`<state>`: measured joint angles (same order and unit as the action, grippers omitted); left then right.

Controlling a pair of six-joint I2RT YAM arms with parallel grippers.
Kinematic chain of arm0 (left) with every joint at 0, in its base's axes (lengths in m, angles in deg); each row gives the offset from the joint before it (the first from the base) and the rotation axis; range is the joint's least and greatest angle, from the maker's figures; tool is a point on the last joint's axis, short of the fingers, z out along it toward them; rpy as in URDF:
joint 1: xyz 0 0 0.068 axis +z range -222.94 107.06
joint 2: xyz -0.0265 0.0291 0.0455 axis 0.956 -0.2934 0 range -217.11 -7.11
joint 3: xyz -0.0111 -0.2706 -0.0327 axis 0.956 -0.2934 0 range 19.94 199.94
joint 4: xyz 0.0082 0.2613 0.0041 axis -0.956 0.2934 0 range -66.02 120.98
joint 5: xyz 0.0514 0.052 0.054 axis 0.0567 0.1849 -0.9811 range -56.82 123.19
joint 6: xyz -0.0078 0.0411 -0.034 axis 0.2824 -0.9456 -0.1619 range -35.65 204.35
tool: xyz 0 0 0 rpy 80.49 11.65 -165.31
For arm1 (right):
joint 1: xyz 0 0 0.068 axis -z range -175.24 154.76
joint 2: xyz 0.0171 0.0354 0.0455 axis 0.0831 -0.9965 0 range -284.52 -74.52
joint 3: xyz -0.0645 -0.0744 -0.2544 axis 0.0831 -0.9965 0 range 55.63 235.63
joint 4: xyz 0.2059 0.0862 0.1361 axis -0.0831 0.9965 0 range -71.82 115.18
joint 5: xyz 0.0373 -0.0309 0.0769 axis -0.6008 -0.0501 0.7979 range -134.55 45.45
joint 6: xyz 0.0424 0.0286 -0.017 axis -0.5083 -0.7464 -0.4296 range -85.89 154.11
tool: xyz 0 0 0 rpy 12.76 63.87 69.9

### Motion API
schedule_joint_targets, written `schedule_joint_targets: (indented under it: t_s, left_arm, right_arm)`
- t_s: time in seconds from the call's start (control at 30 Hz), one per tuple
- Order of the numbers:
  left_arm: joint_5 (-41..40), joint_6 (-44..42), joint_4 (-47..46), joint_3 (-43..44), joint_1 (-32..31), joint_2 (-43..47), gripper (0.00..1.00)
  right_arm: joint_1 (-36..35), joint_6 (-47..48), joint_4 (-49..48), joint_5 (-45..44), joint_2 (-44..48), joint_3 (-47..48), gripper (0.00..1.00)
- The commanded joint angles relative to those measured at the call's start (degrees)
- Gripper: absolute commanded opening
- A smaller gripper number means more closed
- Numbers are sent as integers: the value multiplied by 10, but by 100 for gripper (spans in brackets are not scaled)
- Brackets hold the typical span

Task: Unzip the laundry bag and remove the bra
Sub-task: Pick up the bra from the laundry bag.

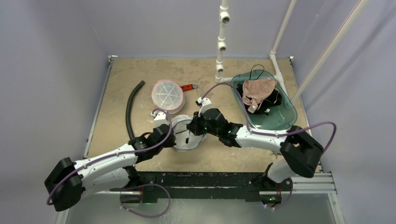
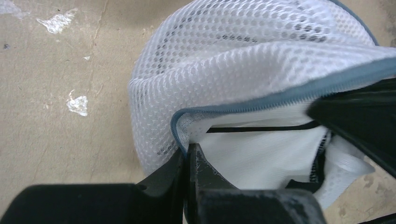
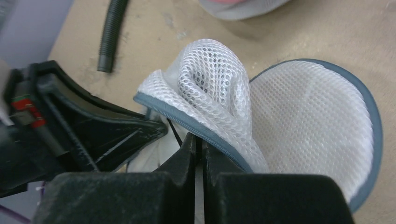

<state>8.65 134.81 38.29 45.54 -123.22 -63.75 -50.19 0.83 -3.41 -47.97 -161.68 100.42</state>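
Observation:
The white mesh laundry bag (image 1: 183, 140) (image 2: 233, 51) (image 3: 303, 126) with grey-blue zipper trim lies at the table's near middle, its mouth gaping. My left gripper (image 1: 173, 132) (image 2: 188, 154) is shut on the bag's zipper edge. Inside the mouth shows white fabric with a thin black strap, the bra (image 2: 261, 154) (image 3: 149, 158). My right gripper (image 1: 190, 129) (image 3: 198, 140) is shut, its tips pushed in just under the raised zipper edge. What sits between its tips is hidden. The left fingers (image 3: 116, 130) stand close beside it.
A second round mesh bag with pink trim (image 1: 167, 94) lies behind, a red piece (image 1: 188, 87) beside it. A black hose (image 1: 131, 103) curves at the left. A teal basin (image 1: 289, 116) holding garments (image 1: 258, 91) sits at the right, by a white pipe frame (image 1: 220, 46).

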Motion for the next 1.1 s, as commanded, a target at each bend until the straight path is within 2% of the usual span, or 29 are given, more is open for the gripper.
schedule_joint_targets:
  t_s: [0.0,0.2,0.33,0.43,0.53,0.67,0.9,1.07]
  left_arm:
    - [-25,12,22,20,-2,25,0]
    - [-31,15,36,31,-1,29,0]
    - [-35,15,44,48,-1,23,9]
    - [-38,5,46,76,-1,16,11]
    - [-47,-15,42,113,-1,3,9]
    - [-73,-35,46,148,-1,-26,0]
    - [-105,-51,38,179,7,-74,0]
    - [-116,-63,33,193,22,-95,0]
  right_arm:
    - [-2,29,10,5,52,-5,0]
    - [-2,64,13,18,86,-20,0]
    - [-2,96,5,45,103,-34,0]
    - [-9,123,13,66,111,-32,0]
    - [-11,150,21,82,125,-35,0]
    - [-14,184,33,97,158,-46,0]
    - [-15,211,33,157,203,-72,0]
    - [-30,222,49,152,191,-67,0]
